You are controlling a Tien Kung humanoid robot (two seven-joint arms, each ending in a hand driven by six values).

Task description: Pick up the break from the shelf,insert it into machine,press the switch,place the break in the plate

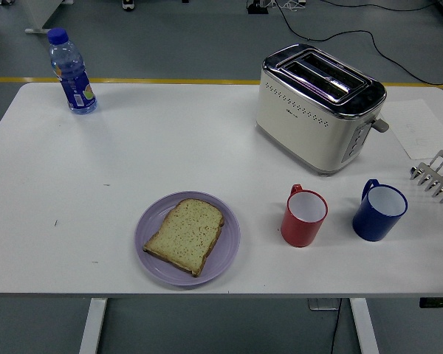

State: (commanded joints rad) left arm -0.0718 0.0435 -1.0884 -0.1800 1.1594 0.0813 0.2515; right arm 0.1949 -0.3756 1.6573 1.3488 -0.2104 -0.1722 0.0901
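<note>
Nearest the front edge of the white table (74, 184), a slice of bread (184, 234) lies flat on a purple plate (149, 243), with a red mug (304, 217) and a blue mug (379, 212) standing to its right, apart from each other. Farther back sits the cream toaster (314, 110) (both slots look empty), a metal rack (435, 175) at the right edge and a water bottle (71, 72) in the far left corner. Neither robot hand is anywhere in sight, so I cannot tell how their fingers stand.

No part of the robot's body shows — neither arm.
</note>
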